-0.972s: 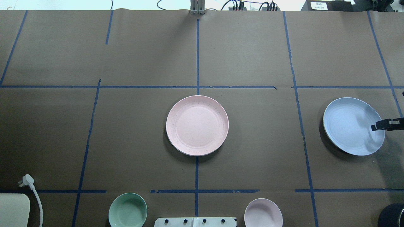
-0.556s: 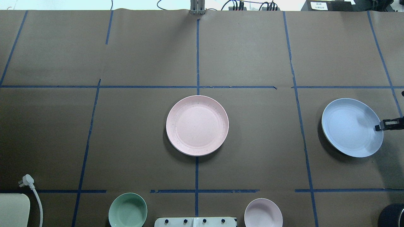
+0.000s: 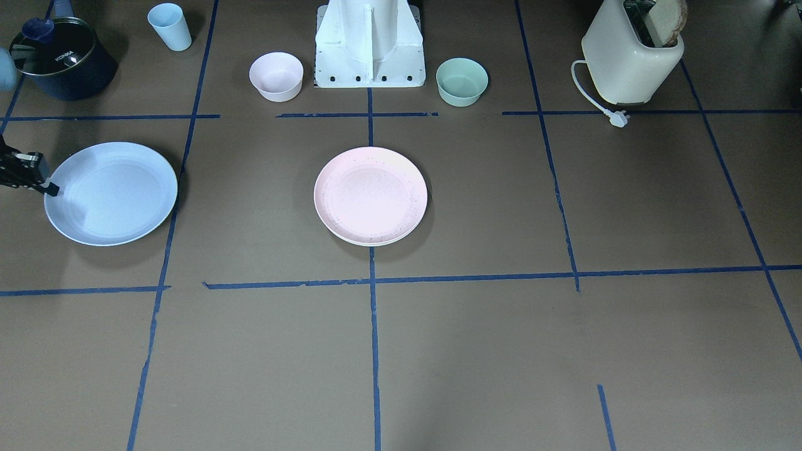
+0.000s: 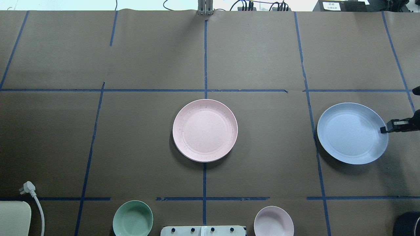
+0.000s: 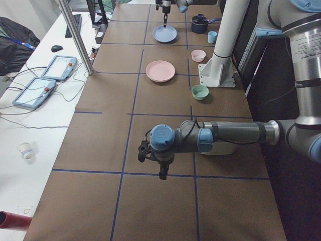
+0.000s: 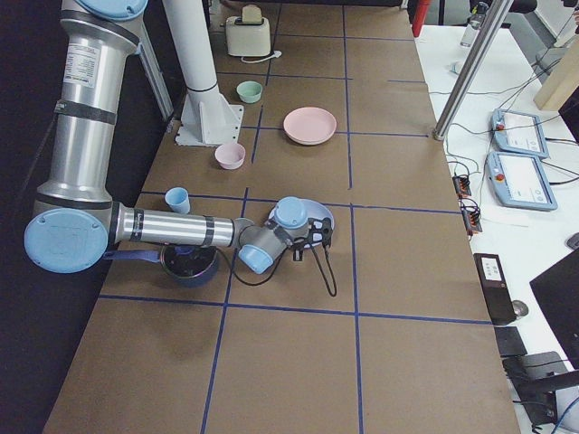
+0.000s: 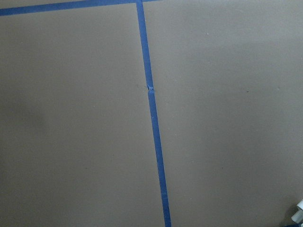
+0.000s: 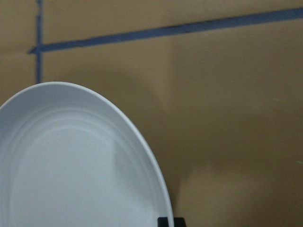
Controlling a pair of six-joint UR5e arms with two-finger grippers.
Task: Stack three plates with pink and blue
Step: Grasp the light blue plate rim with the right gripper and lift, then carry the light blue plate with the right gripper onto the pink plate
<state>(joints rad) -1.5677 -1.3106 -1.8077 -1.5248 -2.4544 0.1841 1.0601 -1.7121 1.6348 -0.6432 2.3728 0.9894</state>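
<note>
A pink plate (image 4: 205,130) lies flat at the table's middle; in the front-facing view the pink plate (image 3: 370,195) shows a paler rim under its near edge. A blue plate (image 4: 351,132) hangs a little above the table at the right, casting a shadow below it. My right gripper (image 4: 383,129) is shut on the blue plate's right rim, and one black fingertip (image 8: 171,221) shows at the plate's edge (image 8: 71,175). My left gripper (image 5: 161,173) hangs over bare table far from the plates; I cannot tell whether it is open.
A green bowl (image 4: 133,218) and a pink bowl (image 4: 273,221) flank the robot base (image 3: 369,44). A toaster (image 3: 633,53) with its plug (image 4: 29,187) stands at my left. A dark pot (image 3: 59,59) and a blue cup (image 3: 170,26) stand on the robot base's side of the blue plate.
The blue plate has moved left toward the table's middle, carried by my right gripper, and now hangs more level. The pink plate has not moved.
</note>
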